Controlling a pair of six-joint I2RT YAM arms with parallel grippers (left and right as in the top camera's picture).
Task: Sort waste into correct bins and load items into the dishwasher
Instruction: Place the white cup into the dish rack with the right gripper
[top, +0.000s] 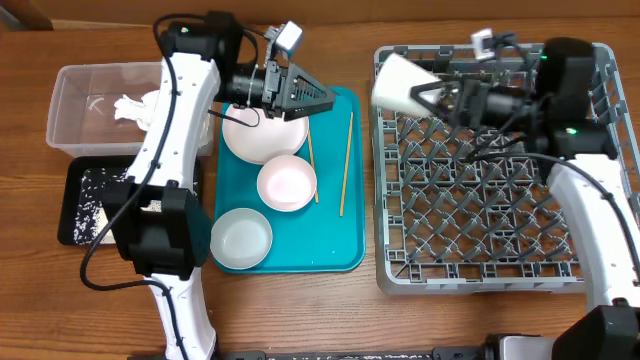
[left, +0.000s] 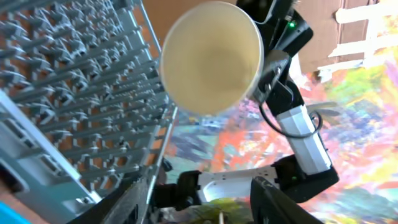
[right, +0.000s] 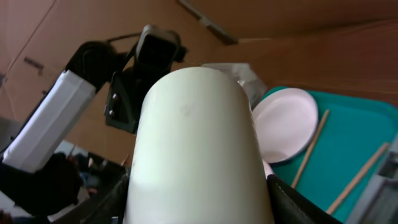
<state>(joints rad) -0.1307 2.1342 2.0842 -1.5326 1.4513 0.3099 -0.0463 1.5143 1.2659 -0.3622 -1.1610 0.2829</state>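
1. Right now, the right fingers (top: 438, 97) are squeezing a white cup (top: 405, 84), one finger on each side of it.
2. The cup is lying sideways in the air, over the far left corner of the grey dish rack (top: 490, 200). Its open mouth is facing the left arm. It is not touching the rack.
3. The left fingers (top: 322, 100) are standing apart and holding nothing. They are hanging over the far end of the teal tray (top: 340, 250) and pointing toward the rack.
4. A round plate (top: 262, 138) is sitting on the teal tray, partly under the left fingers.
5. A pinkish bowl (top: 287, 184) is sitting just beside the plate, nearer the robot. A pale bowl (top: 241, 239) is sitting in the tray's near left corner.
6. Two wooden chopsticks (top: 346, 165) are lying on the tray to the right of the plate, a little apart from each other.
7. A clear tub (top: 75, 95) is sitting on the far left of the table (top: 300, 310), with a crumpled white napkin (top: 130, 105) inside it.
8. A black tray (top: 85, 205) is sitting just in front of the tub, and little white food bits (top: 95, 190) are lying in it.
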